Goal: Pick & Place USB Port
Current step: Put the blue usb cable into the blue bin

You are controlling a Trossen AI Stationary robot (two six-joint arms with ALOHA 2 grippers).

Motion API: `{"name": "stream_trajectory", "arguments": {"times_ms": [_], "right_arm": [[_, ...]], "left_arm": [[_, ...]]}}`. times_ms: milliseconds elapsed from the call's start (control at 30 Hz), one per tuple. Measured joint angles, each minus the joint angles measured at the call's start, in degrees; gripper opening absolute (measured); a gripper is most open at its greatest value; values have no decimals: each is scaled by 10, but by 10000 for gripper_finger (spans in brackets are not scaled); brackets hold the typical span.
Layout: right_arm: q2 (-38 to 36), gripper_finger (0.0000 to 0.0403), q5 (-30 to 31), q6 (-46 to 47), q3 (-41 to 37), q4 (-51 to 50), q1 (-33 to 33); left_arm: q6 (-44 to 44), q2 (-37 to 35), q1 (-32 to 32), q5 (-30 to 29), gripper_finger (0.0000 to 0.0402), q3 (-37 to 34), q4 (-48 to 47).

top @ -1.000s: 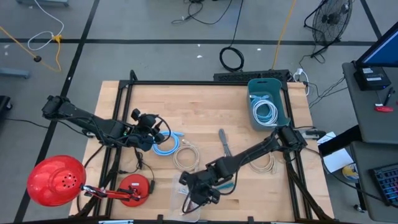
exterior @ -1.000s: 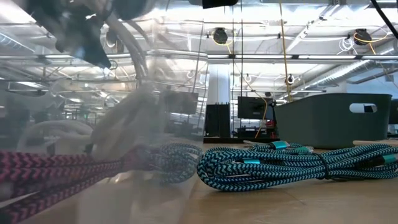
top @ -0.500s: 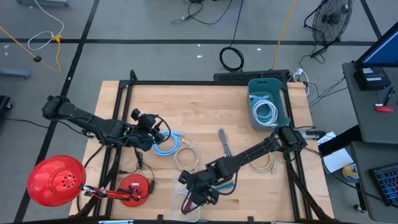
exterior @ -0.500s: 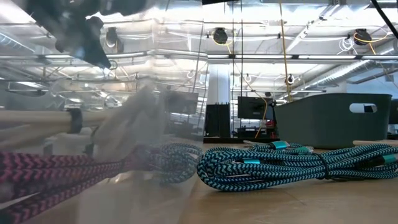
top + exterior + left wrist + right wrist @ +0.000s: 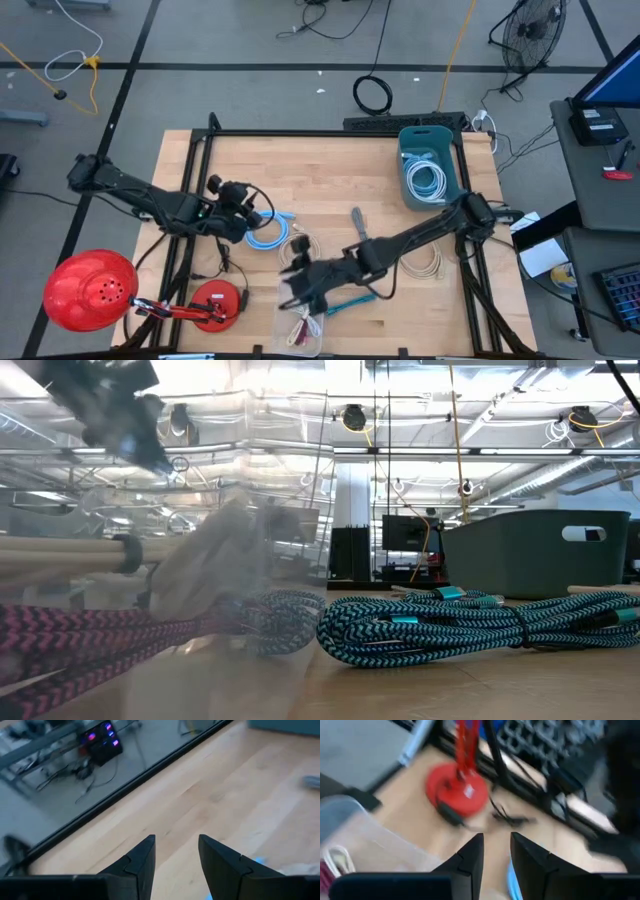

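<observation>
A clear plastic box [image 5: 302,328] lies at the table's near edge with a pink braided USB cable [image 5: 90,635] inside it. A teal braided cable [image 5: 450,622] lies coiled on the wood just right of the box. My right gripper [image 5: 294,285] hovers above the box's far end, open and empty; its wrist view [image 5: 495,842] looks past the box [image 5: 355,840]. My left gripper shows at the low view's upper left [image 5: 115,415]. My left gripper [image 5: 262,214] waits open and empty beside a light blue cable coil [image 5: 266,237], over bare wood [image 5: 177,845].
A white cable coil [image 5: 300,252] lies between the two grippers, and another [image 5: 430,265] sits near the right edge. A grey bin [image 5: 430,165] at far right holds cables. A red lamp [image 5: 88,290] and its round base [image 5: 215,303] stand at near left.
My right gripper has risen and drawn away from the clear box, toward the far edge and a little left. It carries nothing. The box with the pink cable stays on the table.
</observation>
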Motion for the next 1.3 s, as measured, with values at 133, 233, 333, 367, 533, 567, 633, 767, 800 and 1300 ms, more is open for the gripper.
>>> {"name": "stream_trajectory", "arguments": {"times_ms": [133,233,333,367,533,567,633,767,800,1300], "right_arm": [[-19,81,36,54,0,-89,-4],[-36,71,96,98,0,-146,-1],[-64,58,199,166,0,-225,7],[-74,54,245,202,0,-262,10],[-128,39,402,438,0,-482,16],[-139,39,417,486,-2,-520,16],[-164,42,431,555,-18,-569,16],[-222,51,428,615,-91,-565,16],[-237,54,428,624,-116,-556,16],[-417,59,380,548,-423,-229,11]], "left_arm": [[-65,3,31,21,154,0,-82],[-72,20,56,75,154,-3,-113],[-70,38,77,85,154,-25,-97],[-63,43,86,90,154,-35,-80],[15,59,154,157,155,-82,66],[34,61,168,177,155,-89,97],[66,61,196,229,162,-97,151],[100,61,246,355,203,-96,183],[114,61,256,384,217,-96,181],[183,183,245,458,313,-93,195]]}}
